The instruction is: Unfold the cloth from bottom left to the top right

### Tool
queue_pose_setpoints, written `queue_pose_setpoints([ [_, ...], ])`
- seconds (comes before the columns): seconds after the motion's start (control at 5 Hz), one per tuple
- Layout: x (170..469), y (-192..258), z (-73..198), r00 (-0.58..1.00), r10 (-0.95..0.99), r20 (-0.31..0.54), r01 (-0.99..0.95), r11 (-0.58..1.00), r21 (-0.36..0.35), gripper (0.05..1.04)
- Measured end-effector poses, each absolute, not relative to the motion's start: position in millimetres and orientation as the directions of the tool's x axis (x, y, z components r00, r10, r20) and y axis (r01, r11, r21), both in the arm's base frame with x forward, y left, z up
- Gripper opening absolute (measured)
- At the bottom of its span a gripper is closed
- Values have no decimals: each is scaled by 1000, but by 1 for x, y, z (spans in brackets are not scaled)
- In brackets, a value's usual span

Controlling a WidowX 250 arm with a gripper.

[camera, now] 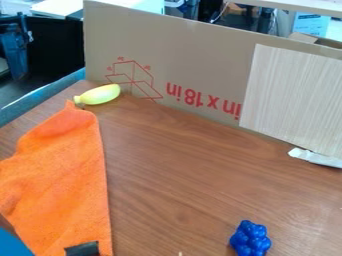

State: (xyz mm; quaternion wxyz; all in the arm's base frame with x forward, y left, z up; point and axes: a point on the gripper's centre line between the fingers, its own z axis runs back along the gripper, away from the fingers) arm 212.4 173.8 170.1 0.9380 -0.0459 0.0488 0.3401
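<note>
An orange cloth [63, 185] lies along the left side of the brown table, folded into a long tapering shape. Its narrow end points up toward the back left, and its wide part runs off the left and bottom edges of the view. The right edge is nearly straight, while the upper left side is wavy and bunched. At the bottom, a small black patch [83, 248] shows against the cloth; what it belongs to is unclear.
A yellow-green toy vegetable [100, 94] lies just behind the cloth's tip. Blue toy grapes [250, 240] sit near the front right. A cardboard panel [194, 60] stands along the back. A white item [315, 157] is at the right, and something blue [12, 244] fills the bottom left corner.
</note>
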Motion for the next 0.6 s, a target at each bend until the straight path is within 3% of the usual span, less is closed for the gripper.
queue_pose_setpoints([
  [0.2, 213, 174, 161, 759, 634, -150, -646, 762, -51, 1001],
  [0.6, 189, 199, 102, 745, 651, -142, -653, 756, 44, 1001],
])
